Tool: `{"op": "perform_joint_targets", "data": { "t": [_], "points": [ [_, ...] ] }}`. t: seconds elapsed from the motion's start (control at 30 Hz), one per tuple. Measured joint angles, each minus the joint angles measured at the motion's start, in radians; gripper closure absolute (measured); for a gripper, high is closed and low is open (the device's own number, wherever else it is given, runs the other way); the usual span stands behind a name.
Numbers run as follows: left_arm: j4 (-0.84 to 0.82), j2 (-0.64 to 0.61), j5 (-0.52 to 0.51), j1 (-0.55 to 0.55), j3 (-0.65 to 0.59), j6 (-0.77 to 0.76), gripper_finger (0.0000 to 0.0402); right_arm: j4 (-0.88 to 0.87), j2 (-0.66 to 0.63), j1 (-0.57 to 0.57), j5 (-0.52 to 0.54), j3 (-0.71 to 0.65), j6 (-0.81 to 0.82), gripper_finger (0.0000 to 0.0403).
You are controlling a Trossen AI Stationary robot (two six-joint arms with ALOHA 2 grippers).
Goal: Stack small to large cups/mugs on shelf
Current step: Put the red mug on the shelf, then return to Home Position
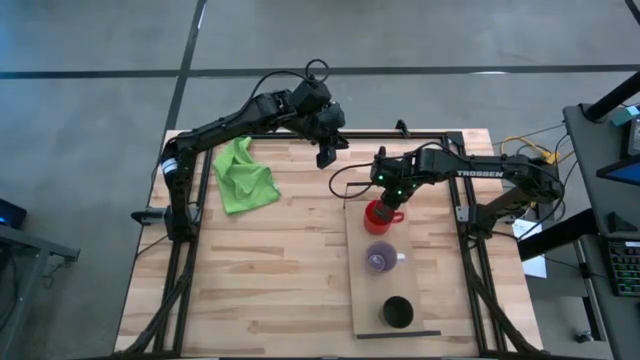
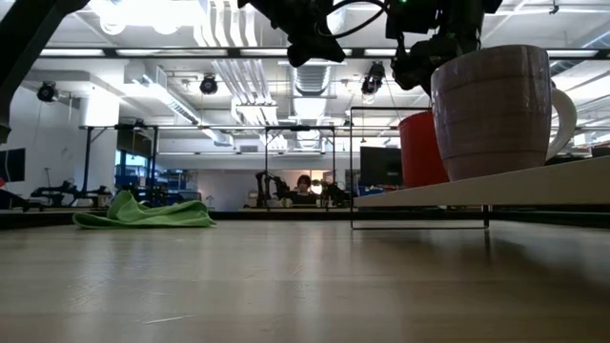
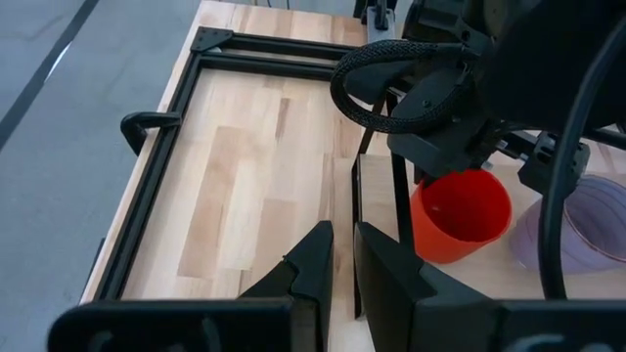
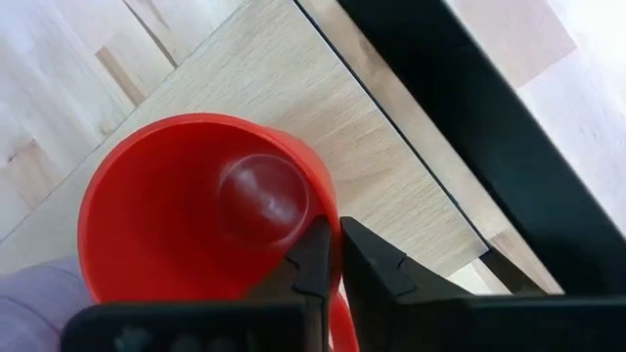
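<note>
Three cups stand in a row on the light wooden shelf (image 1: 420, 270): a red cup (image 1: 380, 214) at its far end, a purple cup (image 1: 380, 259) with a pale handle in the middle, and a black cup (image 1: 397, 312) at its near end. My right gripper (image 1: 386, 199) is above the red cup and shut on its rim. My left gripper (image 1: 326, 156) hangs shut and empty over the table's far edge, left of the shelf. In the low view the red cup (image 2: 422, 148) stands behind the purple cup (image 2: 496, 110). My right gripper pinches the red cup's rim (image 4: 331, 230) with one finger inside the cup and one outside, beside the handle (image 4: 340, 323). The fingers come from above, pointing down. The cup is upright, and in the low view its base is level with the shelf top.
A crumpled green cloth (image 1: 243, 176) lies at the table's far left. A black frame (image 1: 190, 200) runs along the table's left, far and right edges. The shelf has a thin black wire frame (image 1: 398, 334) at its ends. Bare planks (image 1: 270, 280) lie left of the shelf.
</note>
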Motion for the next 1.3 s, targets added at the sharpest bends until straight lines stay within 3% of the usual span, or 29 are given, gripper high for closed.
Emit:
{"op": "perform_joint_targets", "data": {
  "t": [0.33,0.73,1.3],
  "points": [
    [-0.001,0.0,0.0,0.0,0.0,0.0,0.0369,-0.003,0.0,0.0,-0.002,0.014,0.007,0.0342],
    [-0.001,0.0,0.0,0.0,0.0,0.0,0.0369,-0.019,0.0,0.0,-0.001,0.045,0.007,0.0339],
    [-0.003,-0.005,0.001,0.0,0.026,0.0,0.0369,-0.172,-0.001,0.0,0.009,0.303,0.008,0.034]
  ]
}}
